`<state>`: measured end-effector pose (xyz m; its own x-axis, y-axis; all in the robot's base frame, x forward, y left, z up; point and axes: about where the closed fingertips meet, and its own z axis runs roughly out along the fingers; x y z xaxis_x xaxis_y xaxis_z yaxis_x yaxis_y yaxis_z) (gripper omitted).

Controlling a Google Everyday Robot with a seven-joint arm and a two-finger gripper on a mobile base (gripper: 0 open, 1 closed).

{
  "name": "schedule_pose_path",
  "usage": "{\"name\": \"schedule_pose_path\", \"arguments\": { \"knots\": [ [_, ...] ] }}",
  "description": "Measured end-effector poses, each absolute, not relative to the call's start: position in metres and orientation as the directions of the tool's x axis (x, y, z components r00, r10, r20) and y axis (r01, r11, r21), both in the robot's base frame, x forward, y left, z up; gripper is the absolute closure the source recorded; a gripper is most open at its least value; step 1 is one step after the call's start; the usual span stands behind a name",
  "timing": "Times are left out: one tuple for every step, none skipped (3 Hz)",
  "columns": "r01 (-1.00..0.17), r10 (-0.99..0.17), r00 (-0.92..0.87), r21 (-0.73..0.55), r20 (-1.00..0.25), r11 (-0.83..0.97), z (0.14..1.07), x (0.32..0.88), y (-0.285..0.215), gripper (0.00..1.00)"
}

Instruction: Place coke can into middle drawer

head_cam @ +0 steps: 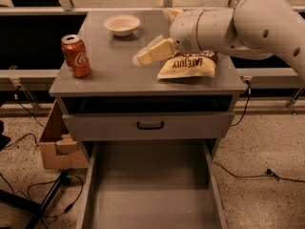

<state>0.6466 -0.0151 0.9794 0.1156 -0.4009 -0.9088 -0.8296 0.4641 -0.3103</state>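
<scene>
The red coke can (76, 56) stands upright on the left side of the grey cabinet top (114, 75). My gripper (151, 36) hangs over the middle of the top, to the right of the can and well apart from it. It is open and empty: one cream finger (153, 52) points left toward the can, the other (171, 14) shows further back. The middle drawer (150, 185) is pulled out below, with its flat grey floor bare.
A white bowl (122, 24) sits at the back of the top. A chip bag (188, 65) lies on the right, partly under my arm. A shut drawer front with a black handle (150, 125) is above the open drawer. A cardboard box (57, 142) and cables lie on the floor at left.
</scene>
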Motion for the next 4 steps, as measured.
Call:
{"name": "schedule_pose_path", "arguments": {
  "knots": [
    [-0.839, -0.352, 0.135, -0.296, -0.926, 0.457, 0.975, 0.67, 0.017, 0.0],
    [-0.85, -0.279, 0.153, -0.271, -0.948, 0.452, 0.953, 0.705, 0.06, 0.0],
    [-0.865, -0.218, 0.156, -0.24, -0.963, 0.44, 0.933, 0.727, 0.093, 0.0],
    [-0.891, -0.187, 0.126, -0.194, -0.974, 0.411, 0.916, 0.732, 0.117, 0.0]
  ]
}}
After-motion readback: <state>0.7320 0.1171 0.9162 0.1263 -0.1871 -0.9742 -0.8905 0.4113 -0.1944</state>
